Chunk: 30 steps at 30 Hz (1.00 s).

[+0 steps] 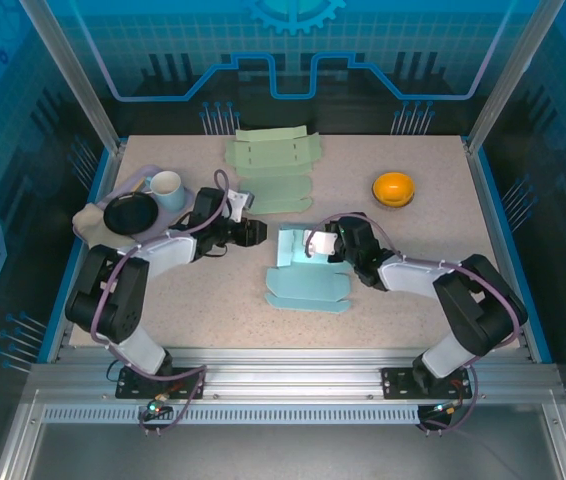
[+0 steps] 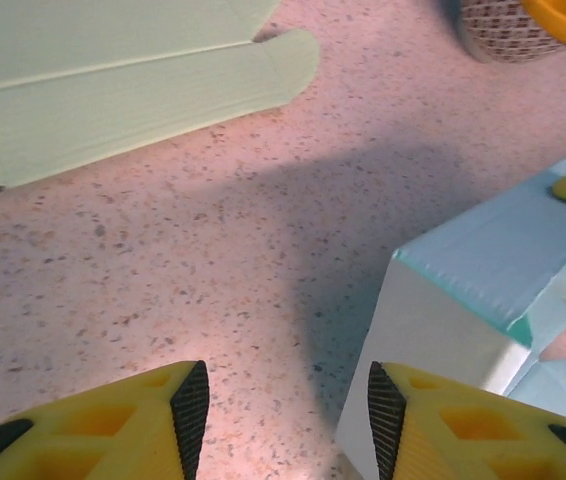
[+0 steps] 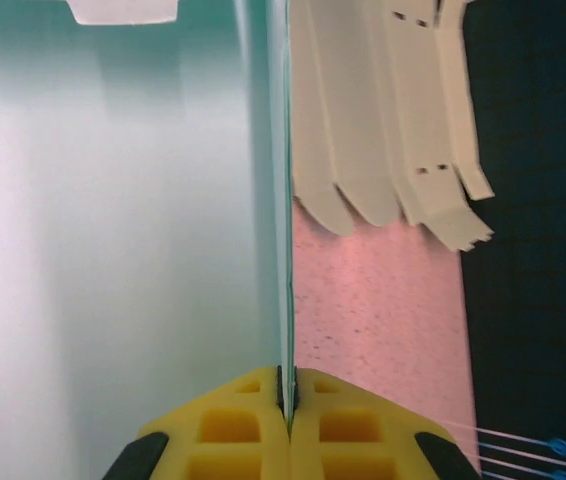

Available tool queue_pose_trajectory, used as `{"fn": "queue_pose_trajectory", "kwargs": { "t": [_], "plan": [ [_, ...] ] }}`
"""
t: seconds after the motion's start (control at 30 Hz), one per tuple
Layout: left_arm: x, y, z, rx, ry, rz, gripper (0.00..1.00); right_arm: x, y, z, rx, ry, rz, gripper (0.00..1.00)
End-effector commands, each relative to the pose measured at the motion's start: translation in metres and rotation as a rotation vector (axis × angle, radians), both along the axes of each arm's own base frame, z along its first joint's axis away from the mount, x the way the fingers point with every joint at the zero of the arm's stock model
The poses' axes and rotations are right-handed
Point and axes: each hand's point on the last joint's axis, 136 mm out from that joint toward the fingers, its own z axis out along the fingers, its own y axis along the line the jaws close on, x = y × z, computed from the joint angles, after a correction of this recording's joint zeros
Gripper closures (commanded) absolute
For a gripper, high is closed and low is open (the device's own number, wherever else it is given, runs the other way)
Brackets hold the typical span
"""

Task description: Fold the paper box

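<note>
Looking at the paper box (image 1: 308, 285) dead centre of the top view, long axis running left to right, one upright wall pinched flat by the right gripper (image 1: 315, 243). Spotting the left gripper (image 1: 253, 232) just left of it, jaws apart, empty. Guessing best placed for that left-hand wall.

The right tool (image 1: 325, 241) holds the blue paper box (image 1: 308, 290) by its raised flap, left tool (image 1: 256, 232) just beside.
</note>
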Motion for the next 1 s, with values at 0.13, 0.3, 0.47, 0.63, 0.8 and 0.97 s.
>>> {"fn": "queue_pose_trajectory", "kwargs": {
  "t": [0.13,0.3,0.47,0.63,0.8,0.97],
  "plan": [
    [-0.052,-0.03,-0.02,-0.205,0.084,-0.208,0.51,-0.023,0.005,-0.029,0.023,0.198,0.08,1.0],
    [-0.069,-0.042,-0.035,-0.241,0.2,-0.258,0.39,-0.027,0.006,-0.034,0.017,0.225,0.095,1.0],
    [-0.081,-0.044,-0.037,-0.285,0.245,-0.226,0.38,-0.031,0.005,-0.04,0.002,0.249,0.105,1.0],
    [-0.09,-0.033,-0.047,-0.277,0.325,-0.098,0.36,-0.031,0.006,-0.044,0.003,0.279,0.11,1.0],
    [-0.1,-0.018,-0.046,-0.284,0.387,0.043,0.35,-0.03,0.006,-0.05,-0.023,0.302,0.127,1.0],
    [-0.103,-0.014,-0.025,-0.325,0.354,0.082,0.3,-0.028,0.009,-0.051,-0.055,0.324,0.161,1.0]
  ]
}}
